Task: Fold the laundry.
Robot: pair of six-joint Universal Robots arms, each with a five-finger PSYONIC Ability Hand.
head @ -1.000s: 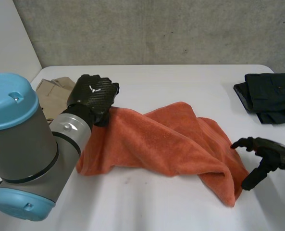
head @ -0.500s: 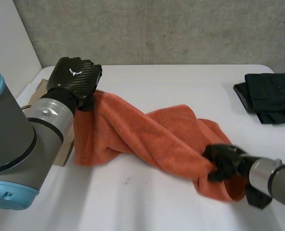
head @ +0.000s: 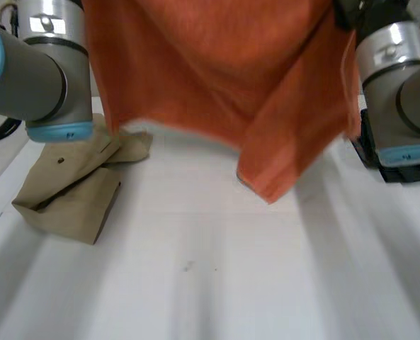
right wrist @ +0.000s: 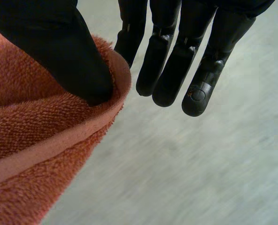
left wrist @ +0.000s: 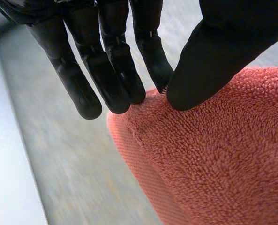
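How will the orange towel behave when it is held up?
Probably floppy: the towel hangs in folds, one corner drooping toward the table. Likely not slippery: its looped pile sits pinched by the left robot hand and right robot hand.

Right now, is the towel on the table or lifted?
Lifted: the towel hangs above the table, pinched by left hand and right hand.

The orange terry towel [head: 217, 78], crumpled on the white surface [head: 195, 283] a second ago, now hangs lifted above it, pinched at its top by the left robot hand [left wrist: 106, 70] and the right robot hand [right wrist: 171, 61], which was open before.
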